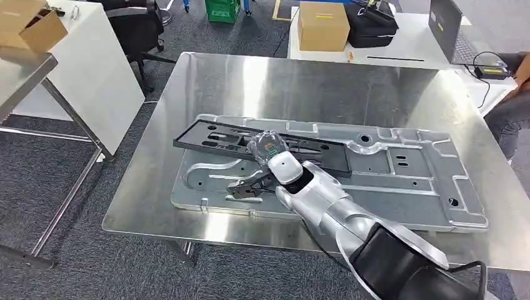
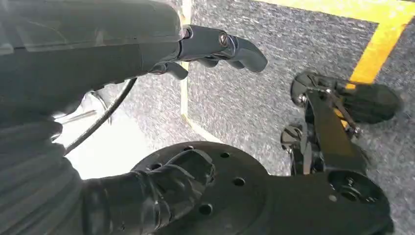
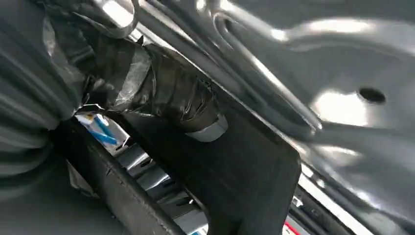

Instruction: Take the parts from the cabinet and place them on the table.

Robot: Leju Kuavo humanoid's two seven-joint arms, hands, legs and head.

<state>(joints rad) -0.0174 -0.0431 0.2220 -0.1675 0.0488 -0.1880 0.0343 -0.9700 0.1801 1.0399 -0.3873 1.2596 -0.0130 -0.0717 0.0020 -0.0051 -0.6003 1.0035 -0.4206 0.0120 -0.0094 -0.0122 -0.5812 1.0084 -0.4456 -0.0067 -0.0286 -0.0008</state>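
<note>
**Right hand on the black frame, over the metal panel on the worktop**

The right hand [image 1: 270,149] sits just left of centre in the head view, at the end of a silver arm [image 1: 325,200] that comes in from the lower right. Its taped thumb [image 3: 161,95] lies pressed on a flat bar of the black frame [image 1: 262,142], and the frame passes under the palm. How the other fingers lie against the frame cannot be told, so whether the hand is truly clamped on it cannot be told.

The black frame is long and narrow, with open slots. It stretches from the left of centre towards the right of centre and lies on top of the metal panel [image 1: 400,172]. The panel is a large grey pressed sheet with ribs and holes. It lies flat on the worktop [image 1: 300,81], a shiny steel surface, and covers much of the near half of it.

The left hand [image 2: 195,54] hangs over grey carpet [image 2: 254,93] with a yellow line [image 2: 377,49]. Its fingers are curled and hold nothing.

Further out in the head view, a cardboard box [image 1: 322,25] and a black bag [image 1: 372,25] stand on a white desk [image 1: 412,47] at the upper right. A laptop [image 1: 451,31] sits near them. Another cardboard box [image 1: 31,25] rests in the upper left corner, and a green crate [image 1: 223,10] stands at the top centre on the floor.
</note>
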